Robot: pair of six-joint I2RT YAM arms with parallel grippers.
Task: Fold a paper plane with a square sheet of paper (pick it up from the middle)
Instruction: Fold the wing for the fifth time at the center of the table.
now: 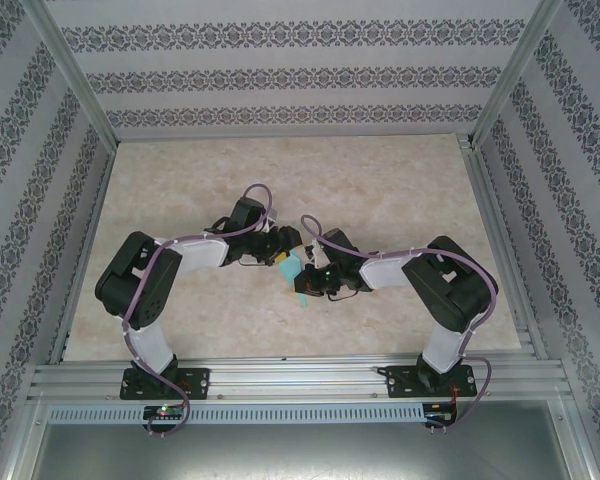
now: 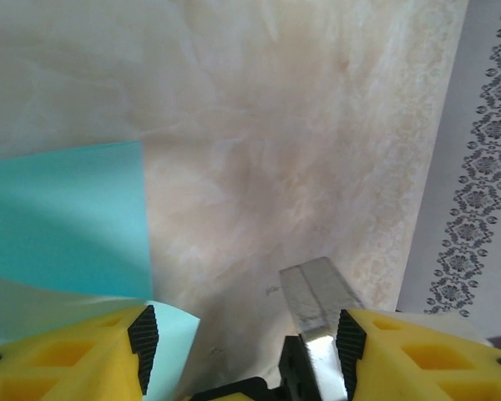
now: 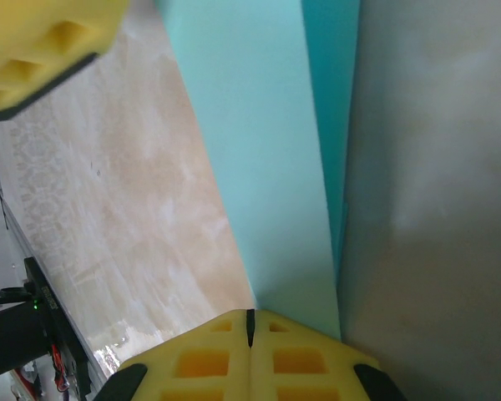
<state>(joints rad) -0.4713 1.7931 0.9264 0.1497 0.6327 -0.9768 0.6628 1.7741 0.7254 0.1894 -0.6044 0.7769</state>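
The right tool (image 3: 250, 322) is pinching the turquoise sheet of paper (image 1: 290, 266), its yellow fingers pressed together on it, and is holding it up over the middle of the marbled worktop (image 1: 380, 180). The left tool (image 2: 246, 338) is hanging spread over the worktop's middle too, with nothing between its fingers and the sheet lying just beside one of them.

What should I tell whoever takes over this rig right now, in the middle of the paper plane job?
Left gripper: jaws open, gripping nothing; the paper lies by one of its fingers.
Right gripper: jaws shut on the paper.
Where: paper sits mid-table, between the two grippers.
Done: paper is gripped and looks folded over, with two layers showing.
Left: the remaining folds; no pointed plane shape yet.
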